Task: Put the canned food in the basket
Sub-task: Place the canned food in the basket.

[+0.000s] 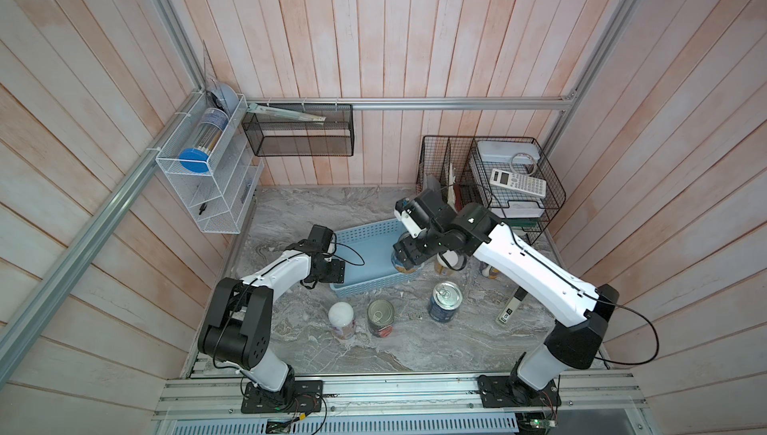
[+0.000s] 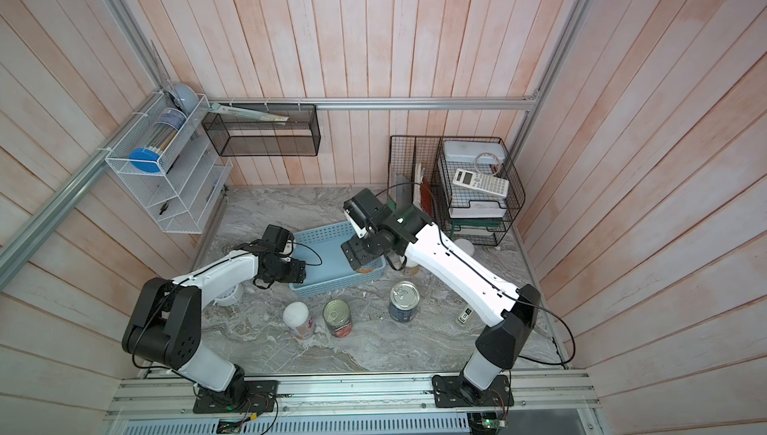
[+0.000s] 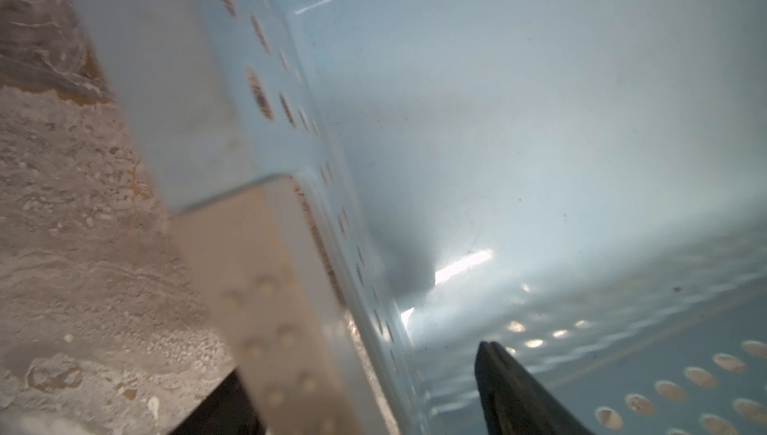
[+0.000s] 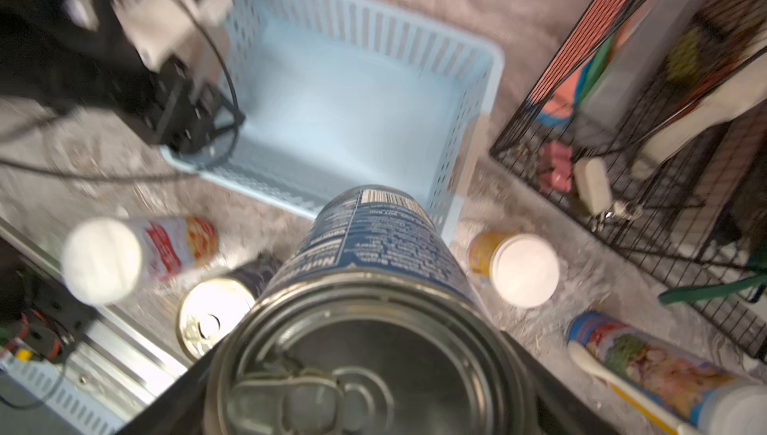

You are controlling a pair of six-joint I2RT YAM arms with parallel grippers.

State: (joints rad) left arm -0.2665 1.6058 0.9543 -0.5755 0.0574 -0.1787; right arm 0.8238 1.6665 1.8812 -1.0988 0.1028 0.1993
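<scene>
The light-blue basket (image 1: pixel 369 252) (image 2: pixel 328 256) (image 4: pixel 352 113) sits mid-table. My right gripper (image 1: pixel 404 260) (image 2: pixel 365 262) (image 4: pixel 365 370) is shut on a blue-labelled can (image 4: pixel 373 246) and holds it above the basket's near right corner. My left gripper (image 1: pixel 335 272) (image 2: pixel 296 273) (image 3: pixel 377 267) straddles the basket's left wall (image 3: pixel 290 134), one finger outside and the black finger (image 3: pixel 510 391) inside, with a gap to the wall. In front of the basket stand a second blue can (image 1: pixel 445 300), a red can (image 1: pixel 380 317) and a white-lidded can (image 1: pixel 342 321). Two more white-lidded cans (image 2: pixel 411 267) (image 2: pixel 464 247) stand partly hidden behind my right arm.
Black wire organisers (image 1: pixel 514 188) holding a calculator fill the back right corner. A white wire rack (image 1: pixel 207 179) and a black mesh shelf (image 1: pixel 299 134) hang on the walls. A small device (image 1: pixel 510 308) lies under my right arm.
</scene>
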